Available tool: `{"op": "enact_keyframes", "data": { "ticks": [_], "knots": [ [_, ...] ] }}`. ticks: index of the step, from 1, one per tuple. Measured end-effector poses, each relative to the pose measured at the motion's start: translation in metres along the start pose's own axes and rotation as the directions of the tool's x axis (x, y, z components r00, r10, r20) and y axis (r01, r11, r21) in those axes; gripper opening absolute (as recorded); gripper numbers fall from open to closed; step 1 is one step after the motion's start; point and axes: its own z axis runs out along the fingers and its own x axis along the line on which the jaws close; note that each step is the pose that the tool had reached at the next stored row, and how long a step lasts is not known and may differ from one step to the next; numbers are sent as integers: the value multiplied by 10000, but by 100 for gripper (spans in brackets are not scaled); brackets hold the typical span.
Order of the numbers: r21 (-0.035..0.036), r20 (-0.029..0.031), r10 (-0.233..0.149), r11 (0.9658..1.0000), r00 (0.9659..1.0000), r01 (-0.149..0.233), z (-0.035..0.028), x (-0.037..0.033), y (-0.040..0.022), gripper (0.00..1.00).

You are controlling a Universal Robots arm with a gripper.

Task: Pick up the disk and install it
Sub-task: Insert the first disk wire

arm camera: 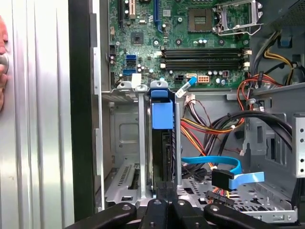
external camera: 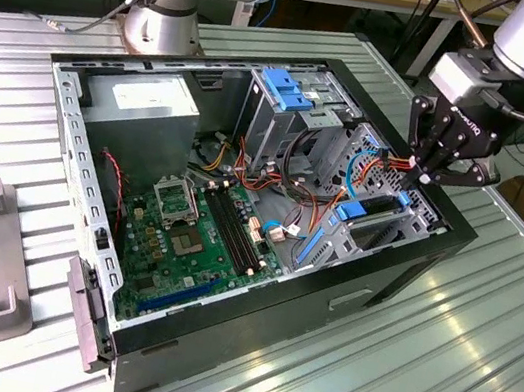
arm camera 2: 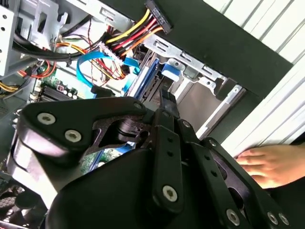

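Disk: the disk [arm camera: 161, 117] stands on edge between the two metal rails of the drive bay [arm camera: 142, 143], blue frame outermost, so it can slide along the rails.
Location: inside the open computer case [external camera: 214, 350], at the corner toward the exterior view's right, beside the motherboard [external camera: 194, 235].
Fingers: the gripper [arm camera: 165, 204] has its fingers pressed together, tips at the disk's outer edge. Judged a push to seat the disk, not a pinch.
Cabling: the blue data cable [arm camera: 214, 162] lies just beside the bay, its connector unattached.
Counter: the case lies on its side on the ribbed counter [external camera: 481, 336], interior facing up for access.
Hand: a person's hand [arm camera 2: 267, 164] rests on the counter near the case.
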Motion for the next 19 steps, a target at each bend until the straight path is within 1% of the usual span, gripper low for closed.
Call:
{"op": "enact_keyframes", "data": {
  "ticks": [1,3,5,6,7,9,10,19],
  "knots": [
    [1,3,-162,9999,9999,162,1,0,-1,10],
    [3,8,-543,9985,9985,543,0,0,-5,10],
    [5,12,-890,9960,9960,890,0,0,-9,10],
    [6,15,-1087,9941,9941,1087,0,0,-16,10],
    [7,16,-1157,9933,9933,1157,0,1,-29,10],
    [1,13,-1196,9928,9928,1196,1,-22,-102,10],
    [-9,-16,-1196,9928,9928,1196,1,-39,-133,10],
    [-12,-26,-1195,9928,9928,1195,1,-40,-136,10]
  ]
}}
